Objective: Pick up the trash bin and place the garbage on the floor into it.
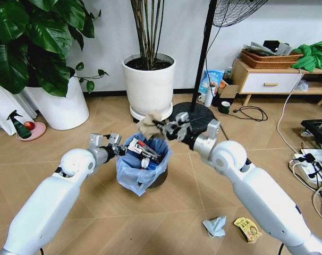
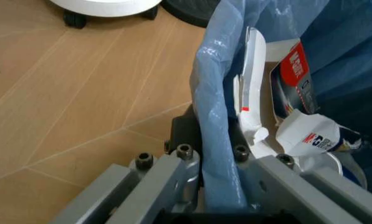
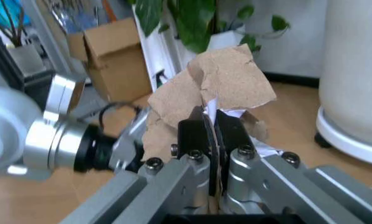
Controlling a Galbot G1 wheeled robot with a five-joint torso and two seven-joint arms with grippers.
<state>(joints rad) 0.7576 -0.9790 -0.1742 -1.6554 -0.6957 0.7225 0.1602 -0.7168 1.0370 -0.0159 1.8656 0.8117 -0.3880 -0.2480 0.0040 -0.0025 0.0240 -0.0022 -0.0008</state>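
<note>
The trash bin [image 1: 142,170], dark with a crinkly light blue bag, hangs just above the floor [image 1: 70,143] in the middle of the head view. My left gripper [image 1: 118,150] is shut on its rim; in the left wrist view the bag's edge [image 2: 214,140] is pinched between the fingers [image 2: 186,158]. White and red garbage [image 2: 298,130] lies inside. My right gripper [image 1: 162,126] is shut on crumpled brown paper [image 3: 217,88] above the bin's far rim. A blue wrapper [image 1: 215,225] and a yellow wrapper [image 1: 247,229] lie on the boards at lower right.
Two big white plant pots [image 1: 149,85] [image 1: 57,106] stand behind the bin. A fan's black base [image 1: 195,114] sits just behind my right gripper. A green spray bottle [image 1: 18,125] is at left. Cables and a power strip [image 1: 310,159] lie at right, by a low cabinet [image 1: 272,79].
</note>
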